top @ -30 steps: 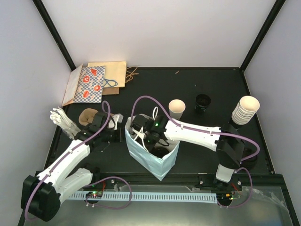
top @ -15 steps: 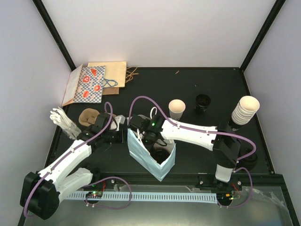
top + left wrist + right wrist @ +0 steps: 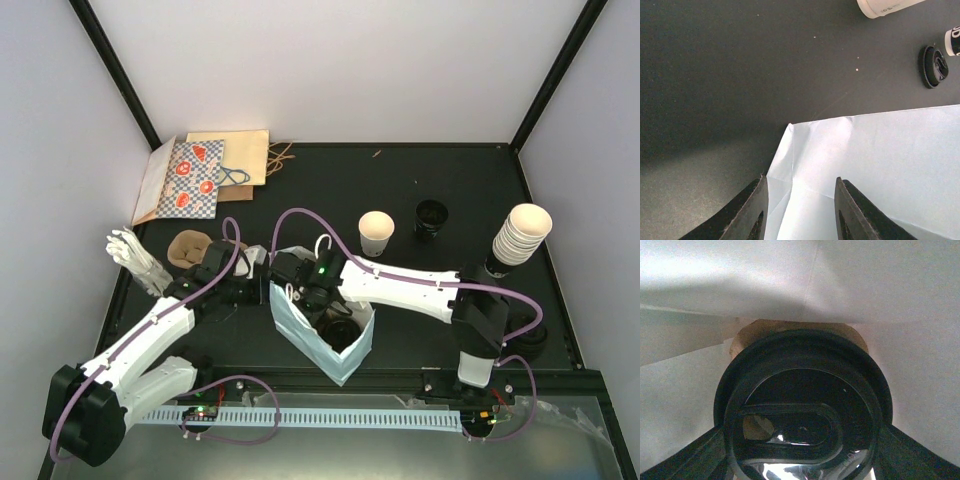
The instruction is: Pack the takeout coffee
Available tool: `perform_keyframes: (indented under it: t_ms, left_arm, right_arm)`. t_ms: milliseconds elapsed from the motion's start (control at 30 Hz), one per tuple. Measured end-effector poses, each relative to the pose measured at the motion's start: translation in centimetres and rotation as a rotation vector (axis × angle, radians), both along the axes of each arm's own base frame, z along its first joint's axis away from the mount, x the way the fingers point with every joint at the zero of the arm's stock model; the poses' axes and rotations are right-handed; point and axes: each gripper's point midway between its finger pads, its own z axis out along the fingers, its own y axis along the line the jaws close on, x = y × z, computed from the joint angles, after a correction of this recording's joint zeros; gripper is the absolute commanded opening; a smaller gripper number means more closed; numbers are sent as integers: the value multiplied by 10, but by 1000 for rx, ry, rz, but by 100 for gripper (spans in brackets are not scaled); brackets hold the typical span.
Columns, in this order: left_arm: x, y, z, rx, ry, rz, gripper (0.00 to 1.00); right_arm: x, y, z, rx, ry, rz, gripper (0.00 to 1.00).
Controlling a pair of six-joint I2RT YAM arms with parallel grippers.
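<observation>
right tool [image 3: 800,462] clenched on lidded coffee cup [image 3: 801,390], low inside blue bag [image 3: 305,345] to seat it; left tool [image 3: 800,205] released, astride bag corner, likely steadying it.

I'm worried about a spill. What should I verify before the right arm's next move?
1. The lidded cup is inside the bag: ok.
2. The right gripper is closed around the cup's top: ok.
3. The cup rests on the bag's bottom: cannot tell.
4. The bag stands with its mouth open: ok.
5. The left gripper straddles the bag's edge, jaws apart: ok.
</observation>
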Motion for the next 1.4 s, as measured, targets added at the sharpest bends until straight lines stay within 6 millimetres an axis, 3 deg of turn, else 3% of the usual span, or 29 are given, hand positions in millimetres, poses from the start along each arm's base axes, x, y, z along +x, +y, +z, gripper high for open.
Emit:
perform_keyframes:
  t_ms: [400,1100,1333,1400]
  left_arm:
    - [0,1,-1,3,4,3,39]
    - [-1,0,3,-3,-7,2,39]
    - [2,0,26,-13,-48,6,40]
    - [3,-1,34,-21,-68,5,40]
  right_arm:
    - [-7,3,3,-17,-73,-29,42]
    - [-3,-1,5,61,-5,-30,44]
    - [-2,-2,7,44,-10,-33,45]
    - [-3,-3,8,32,-11,-33,53]
